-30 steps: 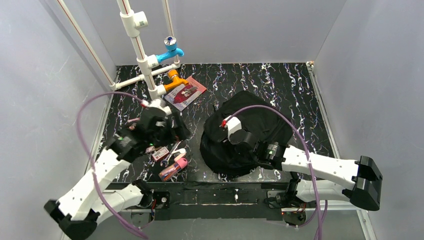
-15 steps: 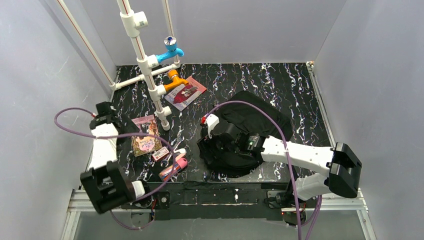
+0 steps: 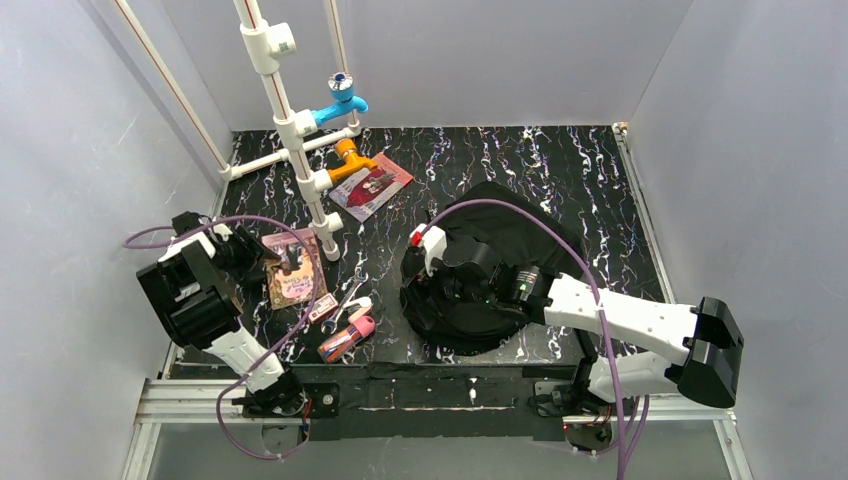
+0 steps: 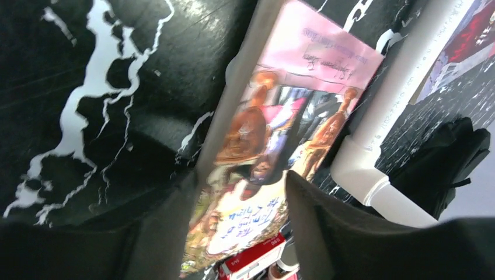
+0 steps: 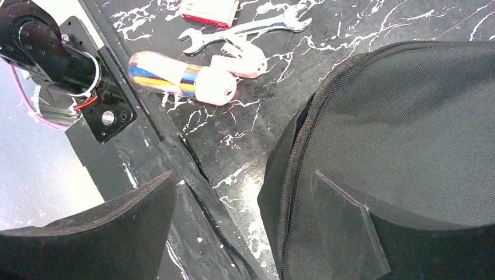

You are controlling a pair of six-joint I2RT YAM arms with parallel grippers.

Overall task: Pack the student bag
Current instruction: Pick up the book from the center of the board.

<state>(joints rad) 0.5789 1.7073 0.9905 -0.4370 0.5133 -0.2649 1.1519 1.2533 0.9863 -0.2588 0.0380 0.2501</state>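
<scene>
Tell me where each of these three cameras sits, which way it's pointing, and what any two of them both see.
Top external: above and behind the bases, looking down at the table; both arms show.
Left wrist: on the left arm, facing the pink book; left gripper fingers show.
Right wrist: on the right arm, facing the student bag; right gripper fingers show.
Shared: top and right wrist both show the wrench.

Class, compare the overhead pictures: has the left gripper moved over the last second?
Yes. The left gripper has swung leftward, away from the white pipe stand, and now sits over the pink booklet.
</scene>
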